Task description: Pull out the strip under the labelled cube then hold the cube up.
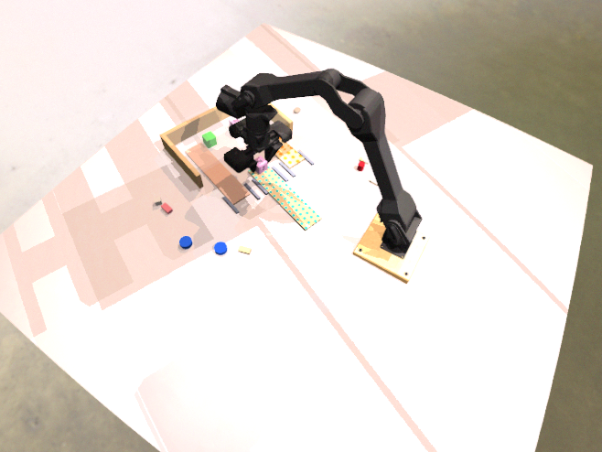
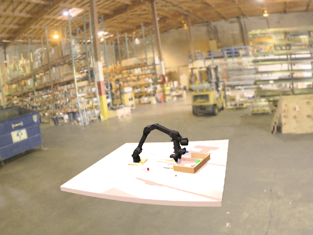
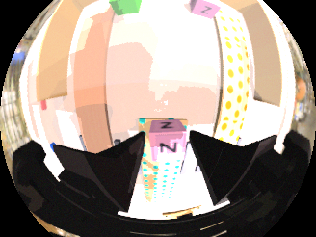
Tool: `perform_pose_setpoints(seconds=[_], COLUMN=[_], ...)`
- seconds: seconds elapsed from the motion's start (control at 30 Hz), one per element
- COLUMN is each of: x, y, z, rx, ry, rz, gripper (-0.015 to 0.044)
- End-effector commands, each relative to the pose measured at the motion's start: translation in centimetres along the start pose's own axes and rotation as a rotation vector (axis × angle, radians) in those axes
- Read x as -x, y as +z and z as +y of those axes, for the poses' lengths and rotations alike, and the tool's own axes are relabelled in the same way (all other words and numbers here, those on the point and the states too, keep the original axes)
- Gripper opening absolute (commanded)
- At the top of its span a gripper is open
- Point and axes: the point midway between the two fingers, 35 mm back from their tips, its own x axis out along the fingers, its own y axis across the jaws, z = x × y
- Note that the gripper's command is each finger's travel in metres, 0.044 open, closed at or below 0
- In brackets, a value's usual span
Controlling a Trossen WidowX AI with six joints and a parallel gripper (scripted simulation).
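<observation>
Pink, the lettered cube (image 1: pixel 261 166) (image 2: pixel 179 161) (image 3: pixel 167 137) sits at the far end of the teal-dotted strip (image 1: pixel 291 201) (image 3: pixel 166 180), between the gripper's (image 1: pixel 261 163) (image 2: pixel 177 161) (image 3: pixel 167 135) partly spread fingers (gaps show either side). Far right, another pink cube (image 1: pixel 233 121) (image 2: pixel 192 165) (image 3: pixel 204 9) is partly hidden from above; the wrist view crops the green cube (image 1: pixel 209 139) (image 2: pixel 197 161) (image 3: pixel 126 6).

Narrow gaps lay either side of the pink cube (image 1: pixel 261 166) (image 3: pixel 167 140), between gripper fingers; low grey rails (image 1: pixel 280 173) flanked the dotted strip (image 1: pixel 291 201) (image 3: pixel 166 180). Rail clearance seemed tight, view partly hidden.
</observation>
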Motion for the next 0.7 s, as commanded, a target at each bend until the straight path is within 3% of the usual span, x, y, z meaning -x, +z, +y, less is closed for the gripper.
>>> perform_pose_setpoints(seconds=[0.0, 0.27, 0.4, 0.67], x=[0.0, 0.0, 0.2, 2.4], y=[0.0, 0.0, -0.2, -3.0], z=[0.0, 0.0, 0.0, -0.7], rx=[0.000, 0.000, 0.000, 0.003], ry=[0.000, 0.000, 0.000, 0.003], rz=[-0.001, -0.001, -0.001, 0.004], gripper=[0.0171, 0.0098, 0.0000, 0.0000])
